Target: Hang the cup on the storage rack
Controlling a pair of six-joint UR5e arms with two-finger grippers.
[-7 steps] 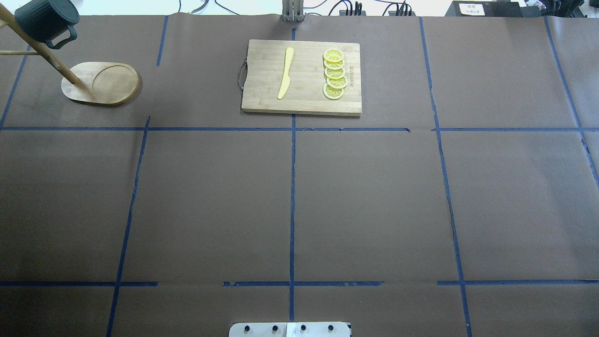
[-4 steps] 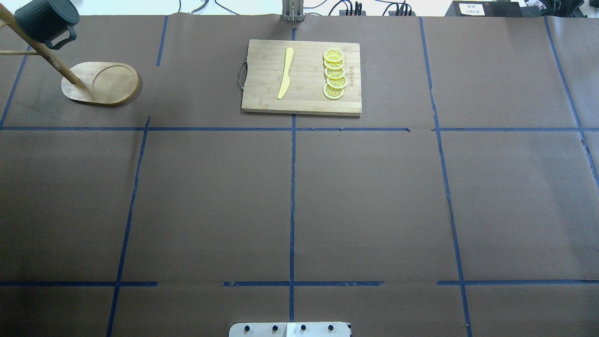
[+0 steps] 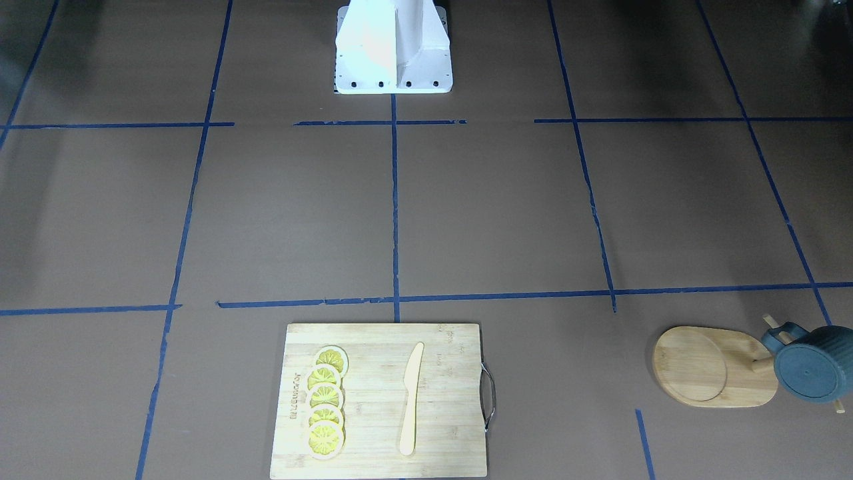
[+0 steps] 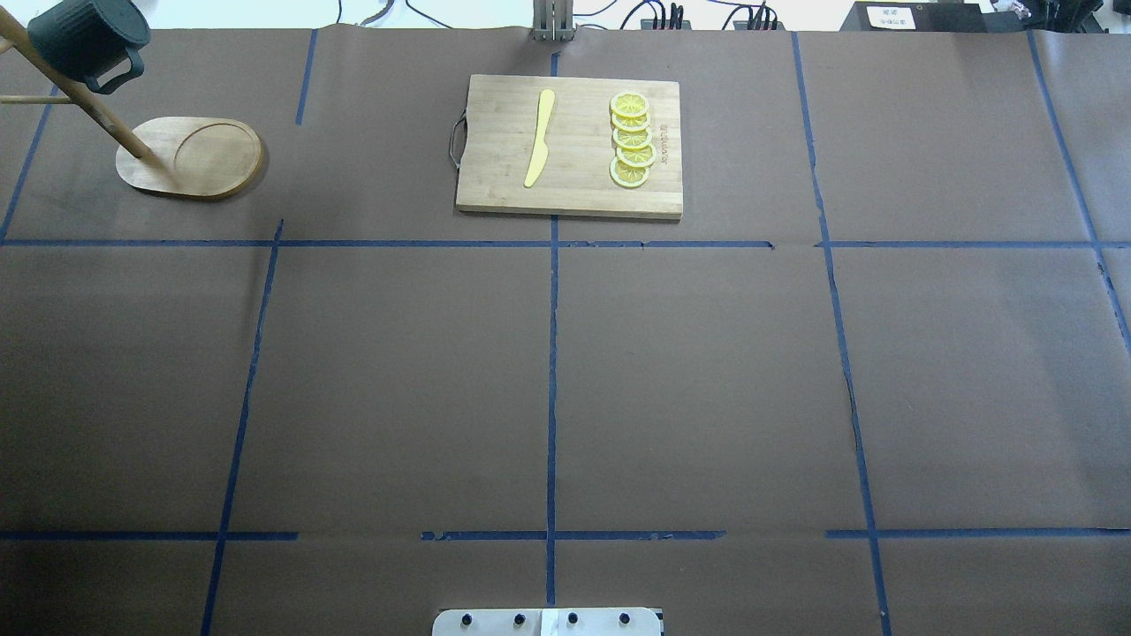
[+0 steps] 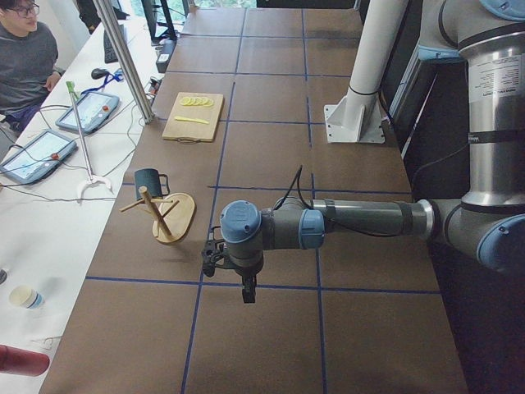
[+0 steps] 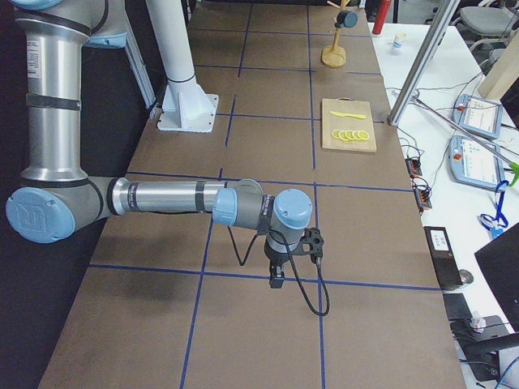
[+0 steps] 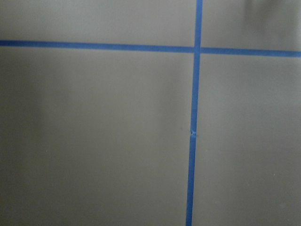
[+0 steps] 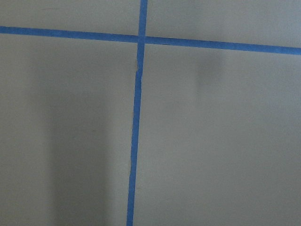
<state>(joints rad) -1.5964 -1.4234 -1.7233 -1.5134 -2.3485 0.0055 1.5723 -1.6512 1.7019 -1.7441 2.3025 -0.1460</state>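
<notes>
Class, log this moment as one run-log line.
cup: on storage rack peg | left pincer: away from cup, state unclear | right pincer: same

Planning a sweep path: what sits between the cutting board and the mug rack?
Nothing: only brown paper with a short blue tape strip lies between the cutting board and the storage rack, as the overhead view shows.

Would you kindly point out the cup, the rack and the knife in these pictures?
cup [image 4: 87, 40], overhead view, on its ribbed side wall.
rack [image 4: 212, 159], overhead view, on the flat oval base.
knife [image 4: 539, 139], overhead view, on the middle of its yellow blade.
</notes>
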